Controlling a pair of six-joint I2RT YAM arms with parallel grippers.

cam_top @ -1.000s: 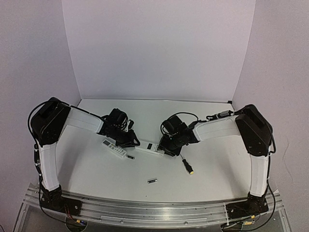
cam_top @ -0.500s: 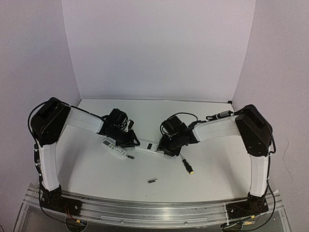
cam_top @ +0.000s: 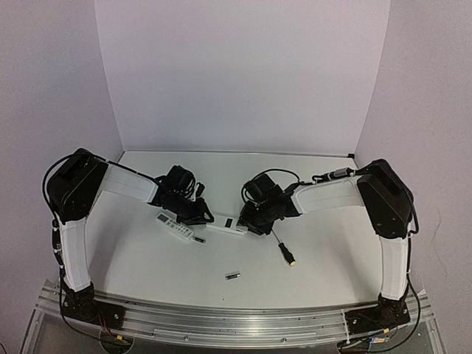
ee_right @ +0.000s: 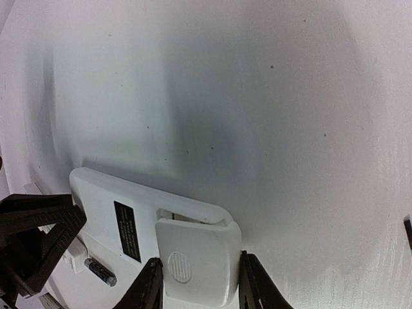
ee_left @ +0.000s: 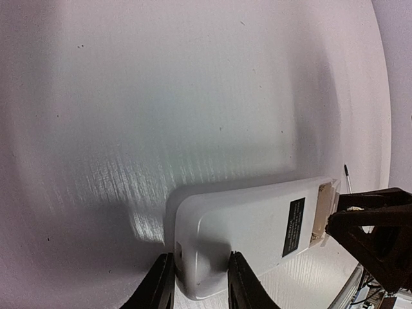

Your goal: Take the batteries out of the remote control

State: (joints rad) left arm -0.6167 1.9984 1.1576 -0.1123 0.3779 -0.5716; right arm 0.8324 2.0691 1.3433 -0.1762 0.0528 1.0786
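Observation:
A white remote (cam_top: 226, 227) lies back-up on the table between my two grippers. My left gripper (cam_top: 201, 217) is shut on its left end; the left wrist view shows the remote (ee_left: 257, 228) between my gripper (ee_left: 196, 291). My right gripper (cam_top: 253, 224) is part open around the right end, across the battery cover (ee_right: 193, 257), which sits slightly ajar with a dark gap above it. One battery (cam_top: 233, 276) lies loose near the front. Another battery (cam_top: 199, 240) lies by a second remote and shows in the right wrist view (ee_right: 100, 271).
A second white remote (cam_top: 174, 226), buttons up, lies just left of the held one. A black screwdriver with a yellow end (cam_top: 285, 251) lies right of my right gripper. The table's front edge (cam_top: 236, 302) is close in front of the loose battery.
My right gripper and forearm have shifted slightly left along the remote. The left arm, the batteries and the screwdriver have not moved.

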